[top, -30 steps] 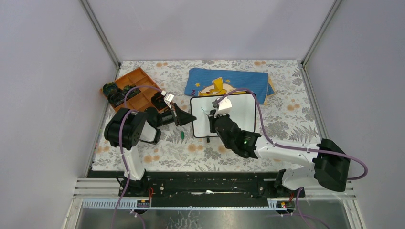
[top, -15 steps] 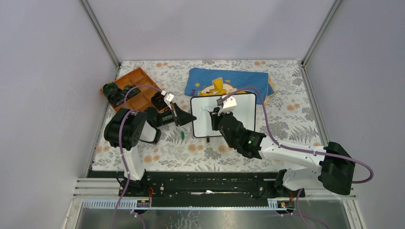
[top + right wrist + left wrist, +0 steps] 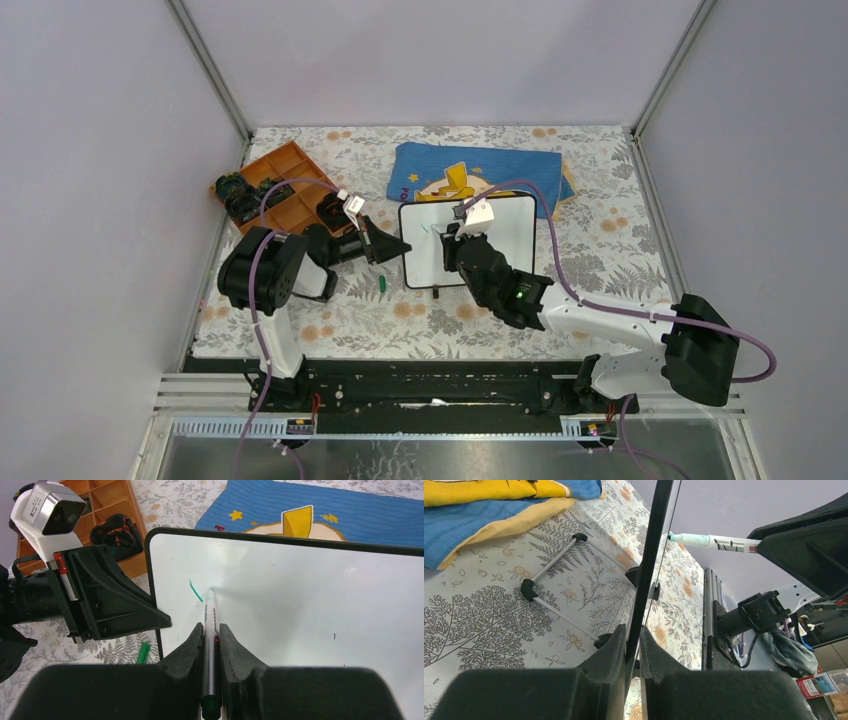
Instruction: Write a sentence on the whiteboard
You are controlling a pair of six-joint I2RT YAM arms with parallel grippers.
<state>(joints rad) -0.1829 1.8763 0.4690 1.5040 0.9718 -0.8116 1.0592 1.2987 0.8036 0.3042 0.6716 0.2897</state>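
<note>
Green marker (image 3: 210,625) pinched in right fingers (image 3: 186,652) touches whiteboard (image 3: 300,610); left fingers (image 3: 606,655) pinch its edge

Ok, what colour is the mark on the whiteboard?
Green: a short stroke on the whiteboard, clearest in the right wrist view.

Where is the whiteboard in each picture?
Top view: the whiteboard sits mid-table, nearer than the blue cloth.
Left wrist: whiteboard edge-on, a thin dark line rising from the left pincer.
Right wrist: whiteboard fills the middle, under the pen.
Shared landmark: the blue cloth, in all three.
</note>
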